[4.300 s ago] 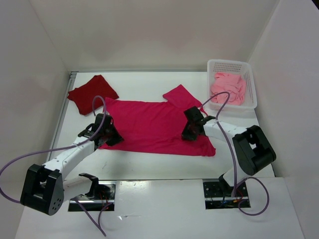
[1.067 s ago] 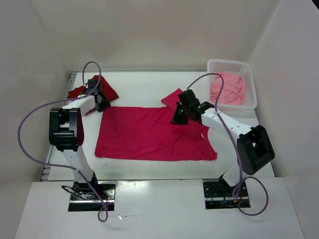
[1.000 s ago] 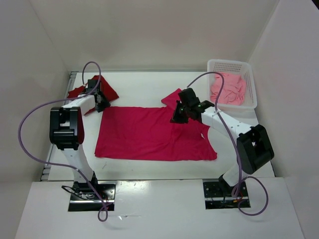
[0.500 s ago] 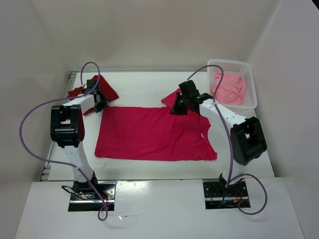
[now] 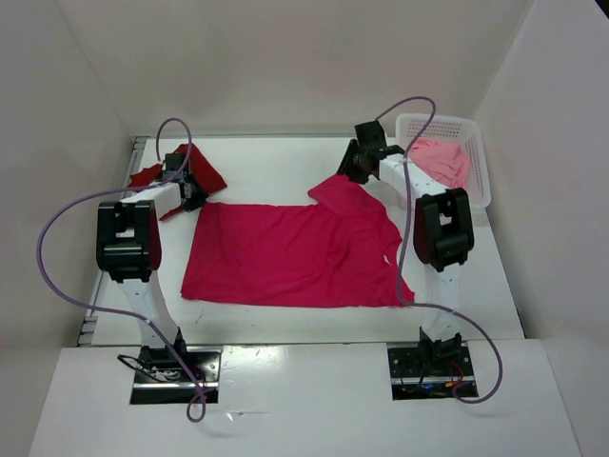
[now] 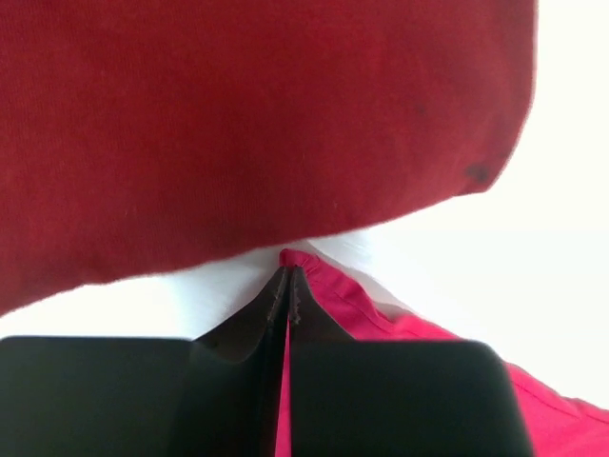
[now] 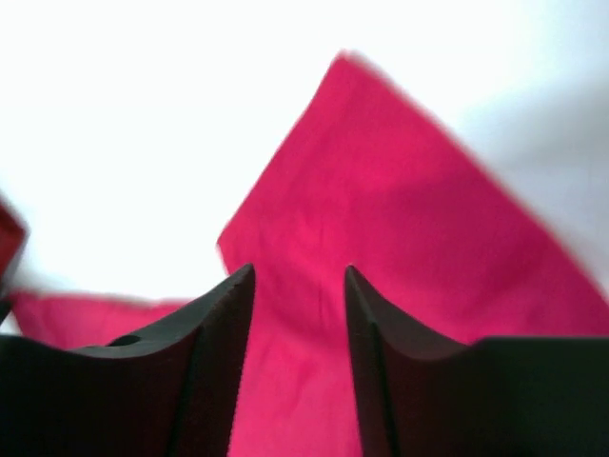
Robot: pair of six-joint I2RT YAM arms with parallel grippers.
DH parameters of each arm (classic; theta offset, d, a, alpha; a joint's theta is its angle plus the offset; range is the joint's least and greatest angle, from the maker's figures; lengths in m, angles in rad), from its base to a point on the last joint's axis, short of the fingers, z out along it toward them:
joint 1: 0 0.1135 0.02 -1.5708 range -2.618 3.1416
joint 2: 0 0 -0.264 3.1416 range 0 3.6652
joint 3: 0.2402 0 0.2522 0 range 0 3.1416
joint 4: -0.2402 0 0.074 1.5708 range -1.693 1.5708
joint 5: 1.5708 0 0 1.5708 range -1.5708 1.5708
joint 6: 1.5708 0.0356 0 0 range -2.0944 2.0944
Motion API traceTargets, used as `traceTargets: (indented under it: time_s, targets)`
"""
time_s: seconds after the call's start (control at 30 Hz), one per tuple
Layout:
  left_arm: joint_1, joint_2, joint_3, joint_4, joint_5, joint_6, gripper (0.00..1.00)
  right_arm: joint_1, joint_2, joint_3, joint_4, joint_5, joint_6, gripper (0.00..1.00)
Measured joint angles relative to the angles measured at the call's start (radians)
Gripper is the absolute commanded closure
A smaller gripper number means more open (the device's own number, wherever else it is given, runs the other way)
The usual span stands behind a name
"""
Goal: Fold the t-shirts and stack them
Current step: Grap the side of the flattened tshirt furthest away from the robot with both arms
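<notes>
We see the crimson t-shirt [image 5: 285, 252] spread flat in the middle of the table [image 5: 266, 157], one sleeve pointing toward the far side. The left gripper [image 5: 193, 197] sits at the shirt's far left corner. In the left wrist view its jaws are pressed together with a thin tip of crimson cloth [image 6: 400, 319] pinched between them, so the left gripper [image 6: 287, 276] is holding that corner. The dark red t-shirt [image 5: 206, 174] lies folded just beyond it at the far left of the table, and in the wrist view it [image 6: 238, 124] fills the upper part. The right gripper [image 5: 355, 164] hangs over the far tip of the sleeve – jaws wide apart and gripping nothing, with the crimson sleeve [image 7: 400, 219] lying flat below the right gripper [image 7: 297, 276]. The salmon pink t-shirt [image 5: 442, 160] is bunched inside the white basket [image 5: 447, 121] at the far right corner.
</notes>
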Motion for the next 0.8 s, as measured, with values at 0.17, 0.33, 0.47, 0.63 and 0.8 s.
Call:
traceTargets:
  time_s: [0.17, 0.33, 0.47, 0.63, 0.8]
  targets:
    - [0.000, -0.085, -0.064, 0.024, 0.013, -0.007, 1.00, -0.008, 0.193, 0.224, -0.027, 0.050, -0.033, 0.49]
    - [0.000, -0.171, -0.104, 0.043, 0.024, -0.023, 1.00, -0.008, 0.354, 0.424, -0.078, 0.103, -0.056, 0.49]
    - [0.000, -0.198, -0.122, 0.056, 0.035, -0.024, 1.00, -0.008, 0.456, 0.576, -0.136, 0.153, -0.070, 0.49]
    - [0.000, -0.200, -0.135, 0.054, 0.046, -0.024, 1.00, -0.008, 0.539, 0.713, -0.186, 0.198, -0.092, 0.52]
    - [0.000, -0.211, -0.146, 0.055, 0.053, -0.024, 1.00, -0.008, 0.565, 0.736, -0.222, 0.215, -0.107, 0.57]
